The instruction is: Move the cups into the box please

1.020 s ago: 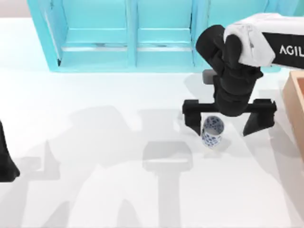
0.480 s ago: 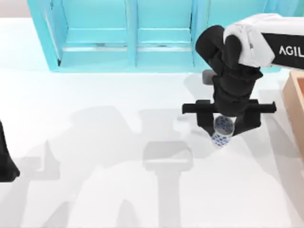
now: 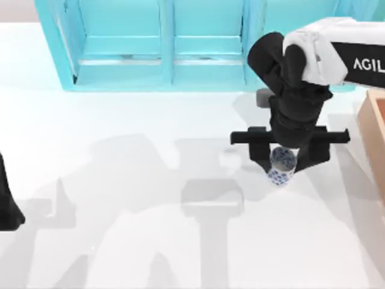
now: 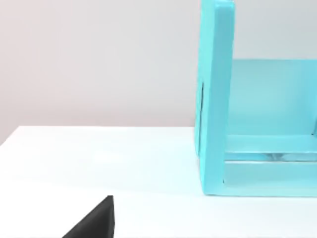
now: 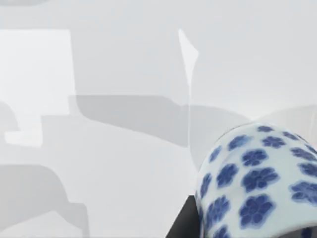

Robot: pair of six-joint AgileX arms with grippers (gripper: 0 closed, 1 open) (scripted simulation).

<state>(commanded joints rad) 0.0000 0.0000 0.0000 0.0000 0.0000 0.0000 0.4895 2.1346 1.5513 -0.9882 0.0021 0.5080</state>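
Right gripper (image 3: 281,161) clamped on the white cup with blue flowers (image 3: 281,166), right of table centre, cup upright with mouth facing up, tan box (image 3: 374,123) at right edge, left arm (image 3: 7,201) parked at left edge, its fingers not discernible, turquoise shelf unit (image 3: 162,42) behind

A big turquoise compartmented shelf unit (image 3: 162,45) stands along the far edge of the white table (image 3: 120,180), its open compartments facing forward and its left end wall (image 4: 214,99) rising from the tabletop, set in from the table's left edge.
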